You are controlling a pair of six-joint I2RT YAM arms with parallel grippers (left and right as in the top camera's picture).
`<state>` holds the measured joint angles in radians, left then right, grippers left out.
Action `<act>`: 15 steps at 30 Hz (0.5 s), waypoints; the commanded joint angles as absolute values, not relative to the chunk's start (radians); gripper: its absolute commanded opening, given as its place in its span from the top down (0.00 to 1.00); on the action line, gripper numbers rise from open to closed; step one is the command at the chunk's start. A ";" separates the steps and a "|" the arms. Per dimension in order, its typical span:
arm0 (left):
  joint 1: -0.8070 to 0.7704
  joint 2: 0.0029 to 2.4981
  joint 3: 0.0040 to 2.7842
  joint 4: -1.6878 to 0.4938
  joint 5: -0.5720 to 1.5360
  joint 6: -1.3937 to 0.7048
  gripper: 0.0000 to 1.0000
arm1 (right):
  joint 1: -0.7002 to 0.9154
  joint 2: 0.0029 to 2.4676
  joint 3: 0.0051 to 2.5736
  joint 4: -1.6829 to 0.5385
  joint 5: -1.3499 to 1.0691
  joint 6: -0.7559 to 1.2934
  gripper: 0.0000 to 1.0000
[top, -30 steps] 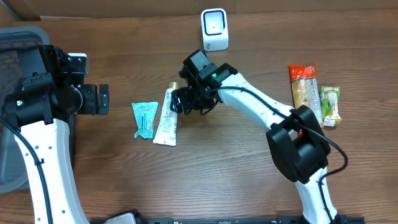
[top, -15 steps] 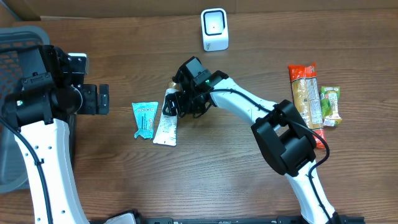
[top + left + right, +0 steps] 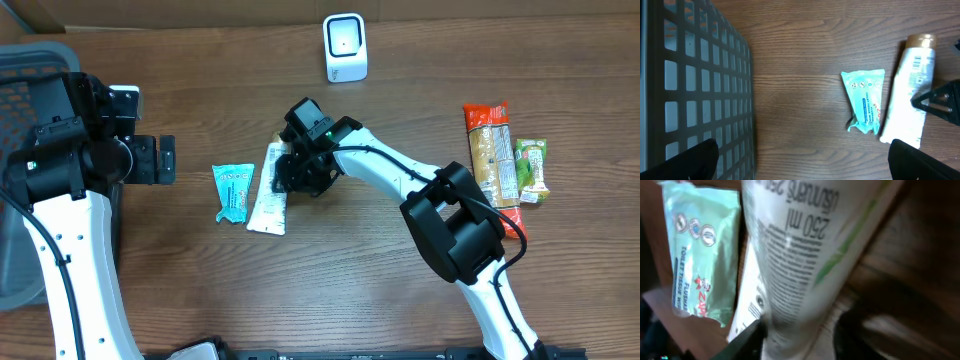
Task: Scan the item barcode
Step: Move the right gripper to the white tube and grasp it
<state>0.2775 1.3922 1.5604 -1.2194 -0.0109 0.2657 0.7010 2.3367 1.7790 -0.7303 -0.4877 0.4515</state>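
Since the white tube (image 3: 266,205), lying flat on the surface (image 3: 350,285) beside the teal packet (image 3: 234,190), is probably handling light, soft and slick, I am straddling its mid-body with my right tool (image 3: 802,330) half-open, firm contact not discernible.

**A:** quick headcount, what's on the tabletop?

**B:** one white tube (image 3: 268,200), one teal wipes packet (image 3: 233,190), one white scanner (image 3: 345,47) by the far edge, one mesh basket (image 3: 20,75) at the left edge. Near the right edge there's one orange snack bar (image 3: 487,115) and one green snack packet (image 3: 530,165). Maybe a third wrapper, can't tell.
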 commanded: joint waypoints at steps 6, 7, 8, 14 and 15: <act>0.281 1.386 1.566 -1.219 -0.003 0.281 0.00 | 0.706 2.390 1.783 -0.727 -0.449 0.446 0.70; 0.281 1.386 1.566 -1.219 -0.003 0.281 0.00 | 0.706 2.390 1.787 -0.722 -0.449 0.445 0.70; 0.281 1.386 1.566 -1.219 -0.003 0.281 0.00 | 0.706 2.390 1.791 -0.719 -0.449 0.445 0.70; 0.281 1.386 1.566 -1.219 -0.003 0.281 0.00 | 0.705 2.390 1.795 -0.707 -0.448 0.442 0.82; 0.281 1.386 1.566 -1.219 -0.003 0.281 0.00 | 0.705 2.390 1.796 -0.708 -0.448 0.442 0.90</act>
